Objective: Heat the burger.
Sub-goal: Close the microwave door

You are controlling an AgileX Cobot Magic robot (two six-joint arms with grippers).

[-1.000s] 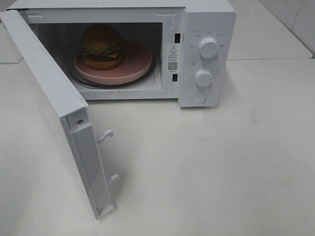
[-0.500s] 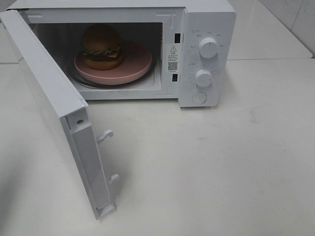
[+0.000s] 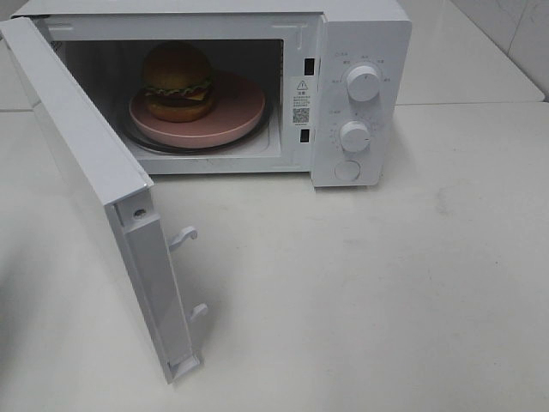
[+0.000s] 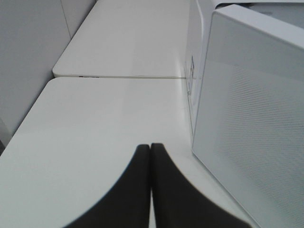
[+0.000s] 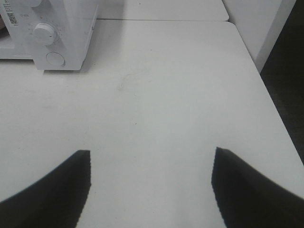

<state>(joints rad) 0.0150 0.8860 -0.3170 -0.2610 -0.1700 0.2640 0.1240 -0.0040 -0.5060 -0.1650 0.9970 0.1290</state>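
While the one microwave [image 3: 364,30] stands with its door [image 3: 81,154] swung wide on the left of the high view, one burger [image 3: 177,81] sits inside the cavity on one round pink plate [image 3: 238,107]. It lies over the plate's left part, and the plate rests on a glass turntable [image 3: 144,142]. Control panel: two white knobs, upper [image 3: 364,83] and lower [image 3: 354,136], with one round button [image 3: 346,170] beneath them. Door edge: two white latch hooks, upper [image 3: 184,234] and lower [image 3: 199,311]. My left gripper [image 4: 150,149] is clenched on nothing, its two dark fingers pressed together above the white table [image 4: 95,118], beside the door's dotted outer face. My right gripper [image 5: 151,153] is released and empty, its two fingers spread wide over the table, well apart from the microwave's panel corner
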